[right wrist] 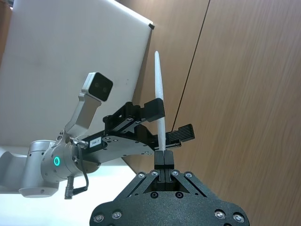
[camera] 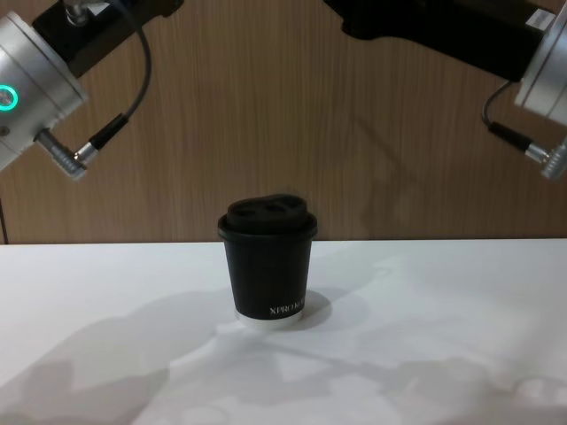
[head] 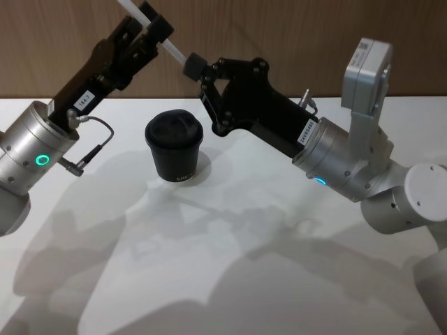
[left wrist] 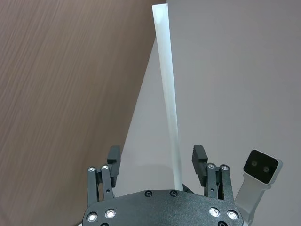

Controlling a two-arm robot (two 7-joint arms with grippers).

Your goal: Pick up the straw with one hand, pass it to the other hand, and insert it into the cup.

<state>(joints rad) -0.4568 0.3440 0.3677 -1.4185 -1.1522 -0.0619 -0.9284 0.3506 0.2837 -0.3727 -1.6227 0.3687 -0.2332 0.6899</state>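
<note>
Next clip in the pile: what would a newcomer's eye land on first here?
A white straw hangs in the air, the right pincer shut on its end. The left pincer, on a green-ringed wrist, stands open astride it farther along. Below, a black lidded cup stands upright on the white table.

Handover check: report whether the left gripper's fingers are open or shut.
Open: the left gripper has its fingers apart, the straw passing between them untouched. The right gripper is shut on the straw's end.
</note>
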